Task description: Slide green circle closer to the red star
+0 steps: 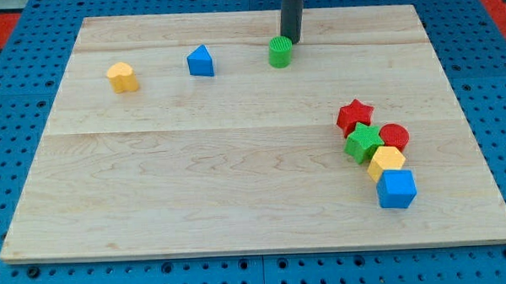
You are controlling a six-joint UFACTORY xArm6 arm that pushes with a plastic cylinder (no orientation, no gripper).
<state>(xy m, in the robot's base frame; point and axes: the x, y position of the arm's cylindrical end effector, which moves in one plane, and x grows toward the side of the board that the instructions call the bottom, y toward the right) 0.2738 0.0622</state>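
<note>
The green circle (279, 52) is a small green cylinder near the view's top, just right of centre. My tip (292, 40) stands right behind it, at its upper right edge, touching or nearly touching it. The red star (354, 116) lies at the view's right, well below and to the right of the green circle. It heads a tight cluster of blocks.
The cluster holds a green block (363, 143), a red circle (395, 137), a yellow block (386, 162) and a blue block (396, 188). A blue triangle (200, 61) and a yellow block (122, 76) lie at the top left. The wooden board (195, 178) rests on a blue pegboard.
</note>
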